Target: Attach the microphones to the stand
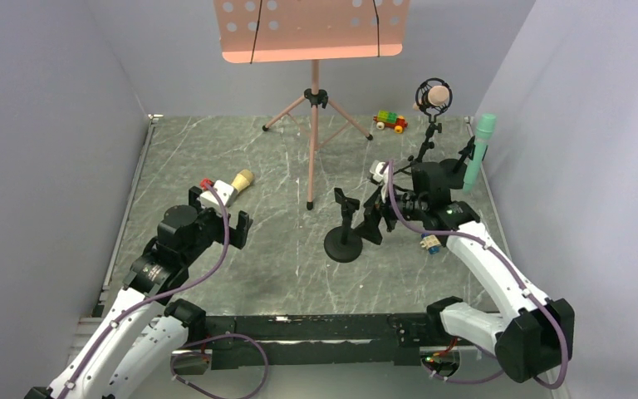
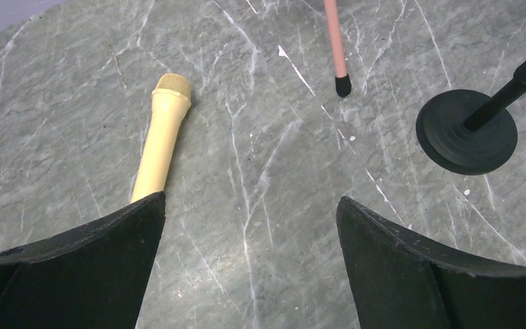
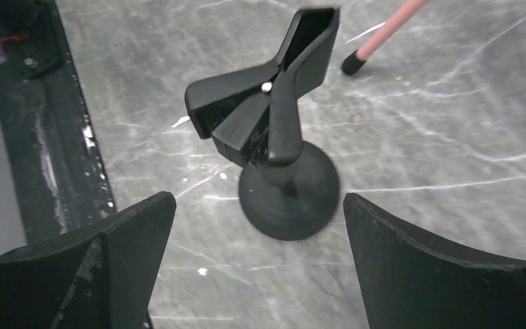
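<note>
Ahead of my left gripper (image 2: 250,205), jaws spread and empty: yellow microphone (image 2: 161,140); ahead of my right gripper (image 3: 260,212), jaws likewise spread: stand (image 3: 277,123).

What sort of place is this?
Probably a lab robot cell, not a stage: plain grey walls around a marble-patterned table, with props like a pink music stand and a black microphone stand.

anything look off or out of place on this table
The pale yellow microphone lies flat on the table, while the pink one and the teal one are held up on holders. The short black stand in the middle has an empty clip. Nothing looks spilled or broken.
</note>
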